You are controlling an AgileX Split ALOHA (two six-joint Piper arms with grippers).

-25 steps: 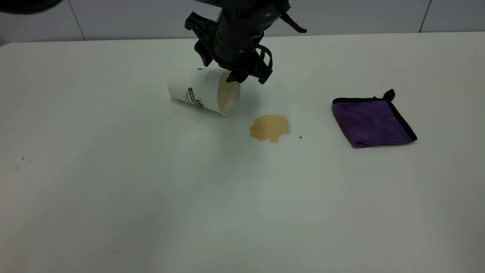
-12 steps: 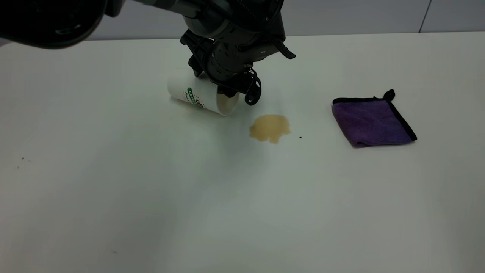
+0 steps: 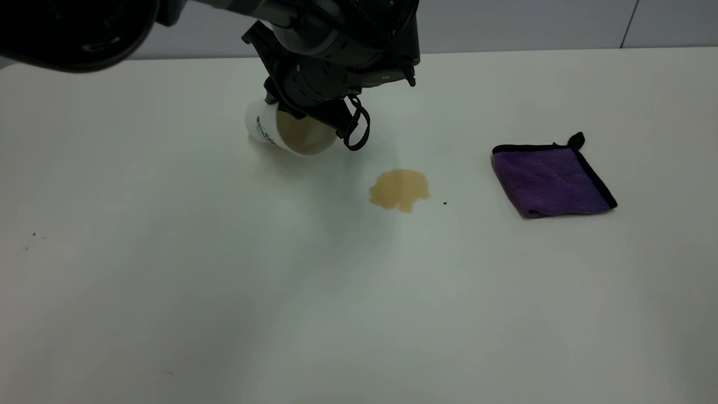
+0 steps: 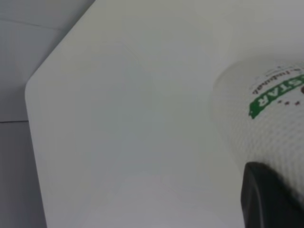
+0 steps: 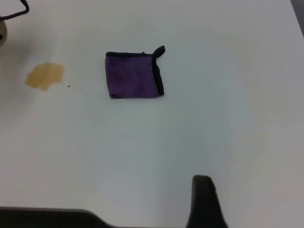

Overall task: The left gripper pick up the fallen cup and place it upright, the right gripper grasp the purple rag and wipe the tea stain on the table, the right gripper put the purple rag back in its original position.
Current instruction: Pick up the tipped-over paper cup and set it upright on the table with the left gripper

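My left gripper (image 3: 314, 115) is shut on the cup (image 3: 283, 133) at the back middle of the table (image 3: 224, 292). The white cup with its green logo is tilted, its brown-stained mouth facing the camera and slightly up. In the left wrist view one black finger (image 4: 268, 202) presses on the cup's textured wall (image 4: 266, 123). The tea stain (image 3: 399, 189) lies right of and nearer than the cup. The purple rag (image 3: 551, 178) lies folded flat at the right. My right gripper (image 5: 152, 221) is out of the exterior view, open, well back from the rag (image 5: 134, 76) and the stain (image 5: 44, 76).
A tiny dark speck (image 3: 445, 203) lies just right of the stain. A few more specks (image 3: 33, 234) lie at the left. The left arm's black bulk (image 3: 73, 28) fills the upper left. The table's far edge meets a grey wall (image 3: 533, 22).
My left gripper has shifted left at the cup, closed on it and turned it, so its mouth has swung from facing right toward the camera and up. The rag and stain have not moved.
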